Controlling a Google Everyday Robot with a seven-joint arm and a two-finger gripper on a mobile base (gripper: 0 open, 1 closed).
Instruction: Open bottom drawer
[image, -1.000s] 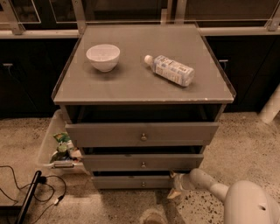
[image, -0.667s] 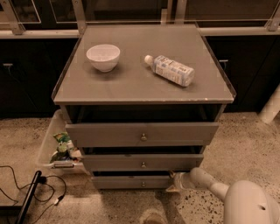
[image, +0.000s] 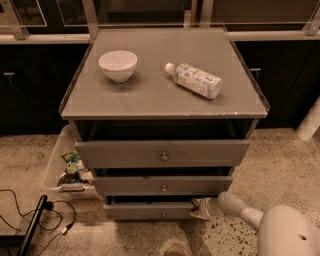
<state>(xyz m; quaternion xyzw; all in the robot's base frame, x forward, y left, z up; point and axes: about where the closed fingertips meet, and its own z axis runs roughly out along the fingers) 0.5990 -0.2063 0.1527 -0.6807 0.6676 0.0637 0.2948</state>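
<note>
The bottom drawer (image: 145, 210) is the lowest, narrowest grey front of the cabinet, with a small brass knob (image: 164, 215). It stands slightly out, with a dark gap above it. My gripper (image: 198, 207) reaches in from the lower right on a white arm (image: 240, 210) and sits at the drawer's right end, at its top corner. The middle drawer (image: 162, 185) and top drawer (image: 162, 153) are above, each pulled out a bit further.
A white bowl (image: 118, 65) and a lying plastic bottle (image: 195, 80) rest on the cabinet top (image: 150, 95). A clear bin (image: 62, 167) with packets stands on the floor at left. Black cables (image: 35, 215) lie at lower left. A white post (image: 310, 120) stands at right.
My gripper has moved slightly left, closer against the right end of the bottom drawer. The bottom drawer has come out slightly.
</note>
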